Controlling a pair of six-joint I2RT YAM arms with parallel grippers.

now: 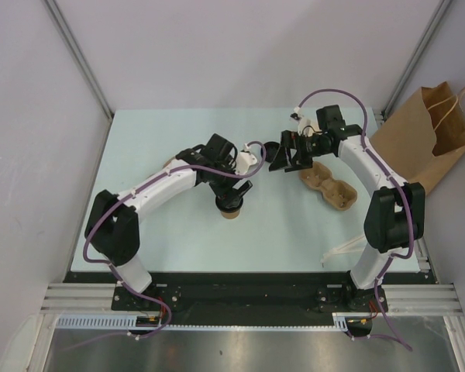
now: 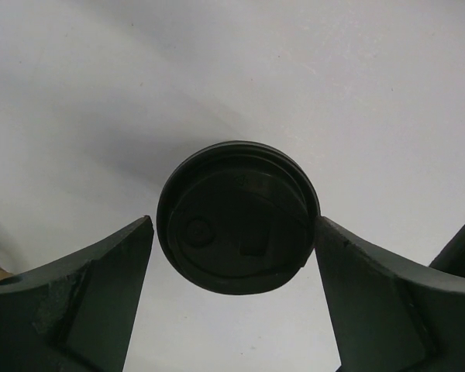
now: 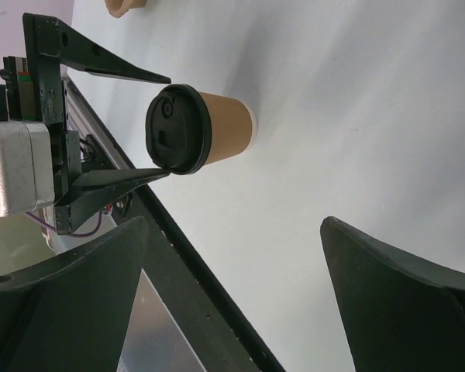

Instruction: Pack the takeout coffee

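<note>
The takeout coffee [image 1: 231, 211], a tan kraft cup [image 3: 226, 128] with a round black lid [image 2: 236, 217] on it, stands upright on the table's near middle. My left gripper [image 1: 230, 198] is right above it. Its fingers straddle the lid [image 3: 177, 129]: the right finger [image 2: 356, 287] touches the rim, and the left finger [image 2: 101, 287] is a sliver off it. My right gripper [image 1: 283, 157] is open and empty, off the table to the cup's upper right, facing it. In the right wrist view it [image 3: 232, 225] frames bare table.
A brown moulded-pulp two-hole cup tray [image 1: 330, 187] lies under the right arm. A brown paper bag [image 1: 432, 132] lies at the table's right edge. Another tan object [image 1: 169, 162] sits behind the left arm and shows in the right wrist view [image 3: 124, 6].
</note>
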